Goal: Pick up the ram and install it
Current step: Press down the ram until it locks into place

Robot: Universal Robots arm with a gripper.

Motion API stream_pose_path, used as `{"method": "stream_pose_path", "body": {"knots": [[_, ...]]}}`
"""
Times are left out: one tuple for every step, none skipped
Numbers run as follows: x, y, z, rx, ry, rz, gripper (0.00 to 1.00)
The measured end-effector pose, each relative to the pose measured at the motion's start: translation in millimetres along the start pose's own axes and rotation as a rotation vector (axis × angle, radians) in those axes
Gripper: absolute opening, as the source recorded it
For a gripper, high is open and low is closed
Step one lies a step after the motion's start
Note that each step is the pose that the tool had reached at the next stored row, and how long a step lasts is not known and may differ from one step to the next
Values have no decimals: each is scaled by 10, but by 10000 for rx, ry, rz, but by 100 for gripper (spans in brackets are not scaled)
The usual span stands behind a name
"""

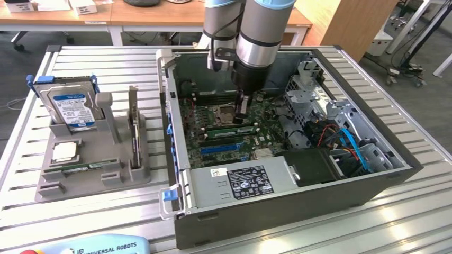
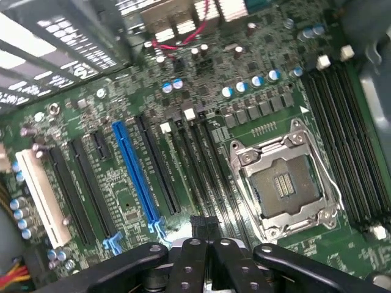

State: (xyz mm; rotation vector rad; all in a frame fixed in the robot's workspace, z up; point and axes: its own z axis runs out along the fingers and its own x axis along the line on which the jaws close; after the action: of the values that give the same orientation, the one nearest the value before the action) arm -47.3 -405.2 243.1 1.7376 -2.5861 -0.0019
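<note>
**A:** Where is the arm?

**B:** It reaches down into an open computer case (image 1: 282, 211) on a slatted table (image 1: 106, 63). The gripper (image 1: 244, 108) hangs just over the motherboard (image 1: 265, 140), beside the empty processor socket (image 1: 220, 112).

**A:** What are the fingers doing?

**B:** They are clenched together, and nothing shows between them. The wrist view looks past the closed gripper (image 2: 203, 243) to the socket (image 2: 282, 186) and a blue slot (image 2: 135, 177).

**A:** And the ram?

**B:** The ram (image 1: 227, 129), a green stick, lies along the memory slots between the socket and the blue slot (image 1: 222, 148), just beneath the gripper. I cannot tell whether they touch.

**A:** Anything outside the case?

**B:** On the exterior view's left, a grey stand (image 1: 106, 177) holds a like stick (image 1: 133, 132) on edge and a drive (image 1: 71, 106).
</note>
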Motion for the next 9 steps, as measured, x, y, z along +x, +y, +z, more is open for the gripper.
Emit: {"method": "stream_pose_path", "body": {"knots": [[0, 0, 0, -3, -2, 146, 10], [0, 0, 1, -6, -4, 296, 10], [0, 0, 1, -9, -6, 449, 10], [0, 0, 2, -13, -9, 618, 10], [0, 0, 3, -16, -12, 773, 10], [0, 0, 3, -19, -14, 933, 10], [0, 0, 4, -23, -17, 1095, 10], [0, 0, 5, -26, -19, 1258, 10], [0, 0, 6, -30, -22, 1418, 10]]}}
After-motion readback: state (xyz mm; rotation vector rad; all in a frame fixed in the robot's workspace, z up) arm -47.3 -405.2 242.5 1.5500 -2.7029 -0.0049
